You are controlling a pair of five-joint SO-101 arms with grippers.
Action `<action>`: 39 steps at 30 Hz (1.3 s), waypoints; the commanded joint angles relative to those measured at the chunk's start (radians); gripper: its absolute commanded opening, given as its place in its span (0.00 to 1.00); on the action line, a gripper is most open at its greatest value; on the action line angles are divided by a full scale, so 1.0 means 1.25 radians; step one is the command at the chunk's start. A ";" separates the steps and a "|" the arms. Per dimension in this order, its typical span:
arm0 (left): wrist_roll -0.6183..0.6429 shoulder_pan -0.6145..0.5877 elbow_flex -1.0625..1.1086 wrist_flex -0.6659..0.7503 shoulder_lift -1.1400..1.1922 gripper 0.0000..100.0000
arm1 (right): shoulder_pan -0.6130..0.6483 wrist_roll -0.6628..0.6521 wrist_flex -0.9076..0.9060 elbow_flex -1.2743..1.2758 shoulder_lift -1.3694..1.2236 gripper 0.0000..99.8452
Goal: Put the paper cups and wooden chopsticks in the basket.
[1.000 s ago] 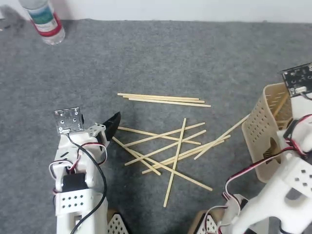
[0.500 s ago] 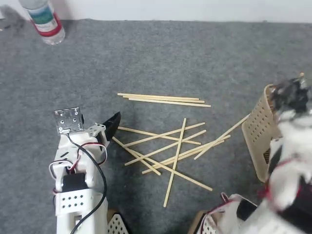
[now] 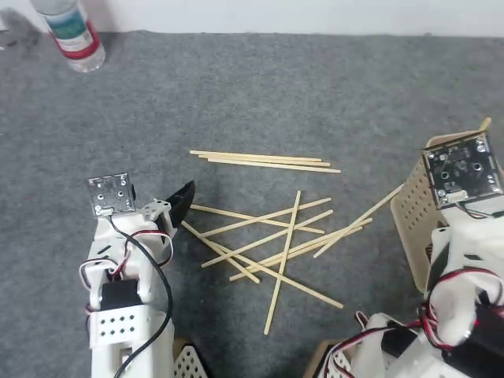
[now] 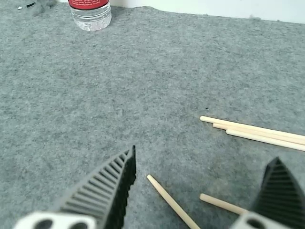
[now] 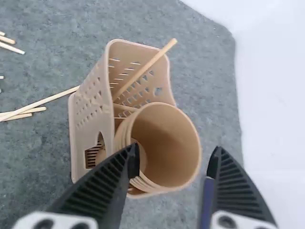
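From above: grey felt worktop (image 3: 315, 87), with a clear plastic bottle with a red label (image 3: 72, 33) upright at 11 o'clock. Near the centre, three pale wooden chopsticks (image 3: 264, 161) side by side, almost parallel. Just toward 6 o'clock from them, a crossed heap (image 3: 276, 235) of roughly eight more, too overlapped for a firm count. One of these reaching the wall of the beige perforated plastic basket (image 3: 409, 213) at 3 o'clock. One further stick (image 3: 482, 124) poking up out of that basket. Left arm (image 3: 126, 276) at 7 o'clock, left pincer (image 3: 181, 201) low beside the 9 o'clock end of the heap. Right arm (image 3: 465, 260) at 4 o'clock, above the basket.

From the left wrist: left pincer (image 4: 204, 155) spread wide, holding nothing, black ribbed fingers (image 4: 119, 186) over the felt. Two chopstick ends (image 4: 169, 202) between the fingers, the row of three (image 4: 252, 131) farther out, the bottle (image 4: 90, 9) well apart.

From the right wrist: right pincer (image 5: 175, 149) spread apart, hanging over a nested stack of brown paper cups (image 5: 162, 143) tilted inside the basket (image 5: 90, 109). Several rims visible, exact cup count impossible to tell. Contact between fingers and cup: impossible to tell. One chopstick (image 5: 147, 67) leaning inside the basket, tip above the rim. Loose sticks (image 5: 43, 101) on the felt beside the basket wall.
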State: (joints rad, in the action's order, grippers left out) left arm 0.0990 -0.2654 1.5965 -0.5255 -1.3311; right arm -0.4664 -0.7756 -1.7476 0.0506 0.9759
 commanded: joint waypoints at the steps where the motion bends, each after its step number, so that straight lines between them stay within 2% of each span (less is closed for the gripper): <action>1: -0.010 0.000 -0.004 0.014 -0.009 0.39 | 0.007 0.007 0.024 0.110 -0.003 0.24; 9: -0.010 0.000 -0.004 0.014 -0.009 0.39 | 0.012 0.009 0.139 0.444 0.004 0.24; 14: -0.010 0.000 -0.004 0.014 -0.009 0.39 | 0.012 0.009 0.179 0.540 0.004 0.24; 32: -0.010 0.000 -0.004 0.014 -0.009 0.39 | 0.012 0.010 0.498 0.908 -0.002 0.24; 39: -0.010 0.000 -0.004 0.014 -0.009 0.39 | 0.012 0.009 0.552 0.968 -0.002 0.24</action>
State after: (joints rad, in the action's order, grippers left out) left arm 0.0990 -0.2654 1.5965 -0.5255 -1.3311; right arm -0.4526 -0.7772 -1.0526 0.9989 1.0265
